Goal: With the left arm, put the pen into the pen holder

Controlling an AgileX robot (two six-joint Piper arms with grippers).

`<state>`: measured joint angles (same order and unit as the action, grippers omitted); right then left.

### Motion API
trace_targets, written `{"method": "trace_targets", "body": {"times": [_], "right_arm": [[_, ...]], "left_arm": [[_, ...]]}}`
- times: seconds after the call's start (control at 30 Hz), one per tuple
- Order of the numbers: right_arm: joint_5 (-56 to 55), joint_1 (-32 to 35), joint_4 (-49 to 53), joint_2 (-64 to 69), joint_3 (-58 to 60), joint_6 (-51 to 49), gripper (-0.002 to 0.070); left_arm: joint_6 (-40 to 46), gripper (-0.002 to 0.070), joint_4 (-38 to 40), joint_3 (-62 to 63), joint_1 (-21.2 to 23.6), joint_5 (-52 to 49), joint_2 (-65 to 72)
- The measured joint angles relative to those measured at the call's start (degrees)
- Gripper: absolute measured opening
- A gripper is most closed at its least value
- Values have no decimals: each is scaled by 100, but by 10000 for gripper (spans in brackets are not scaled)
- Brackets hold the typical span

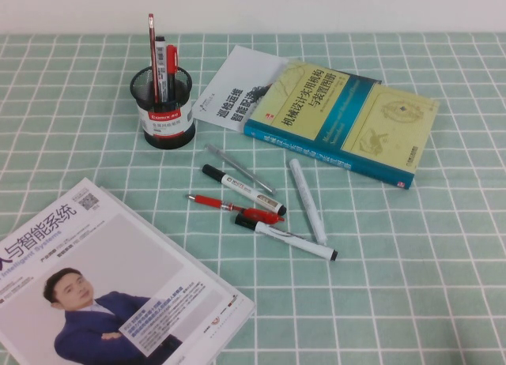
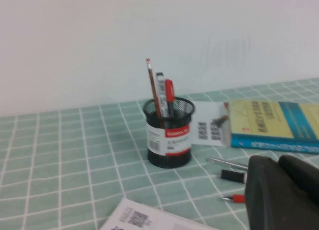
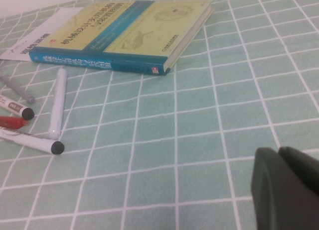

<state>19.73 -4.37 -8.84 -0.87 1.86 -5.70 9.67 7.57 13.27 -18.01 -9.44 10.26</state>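
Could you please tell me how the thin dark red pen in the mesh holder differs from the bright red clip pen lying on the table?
The thin pen stands nearly upright in the pen holder; the red clip pen lies flat on the tablecloth among the markers. The thin pen is slimmer and darker, a red-brown; the red clip pen is thicker and bright red. Both are long, reddish writing tools. The left tool is shut, away from both.

The pen (image 1: 152,53) stands upright in the pen holder (image 1: 163,112) near the table's (image 1: 427,286) far-left part. A book (image 1: 348,120) lies to its right, loose markers (image 1: 261,211) nearer the middle, a magazine (image 1: 103,286) at the near-left corner.
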Motion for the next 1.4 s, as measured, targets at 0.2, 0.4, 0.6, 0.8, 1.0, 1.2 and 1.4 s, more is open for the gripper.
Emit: {"method": "trace_targets", "body": {"times": [0.2,0.4,0.6,0.8,1.0,1.2,1.4], "right_arm": [[0,0,0,0,0,0,-20],[0,0,0,0,0,0,-20],[0,0,0,0,0,0,-20],[0,0,0,0,0,0,-20],[0,0,0,0,0,0,-20],[0,0,0,0,0,0,-20],[0,0,0,0,0,0,-20]], "left_arm": [[-248,-1,-52,-799,505,887,-241],[-498,-1,-52,-1356,952,898,-963],[-685,-1,-52,-1479,973,677,-1076],[-704,-1,-63,-1478,973,-184,-1076],[-667,-1,-85,-1478,973,-1104,-1076],[-667,-1,-85,-1467,973,-1187,-1076],[-667,-1,-85,-1467,973,-1191,-1076]]}}
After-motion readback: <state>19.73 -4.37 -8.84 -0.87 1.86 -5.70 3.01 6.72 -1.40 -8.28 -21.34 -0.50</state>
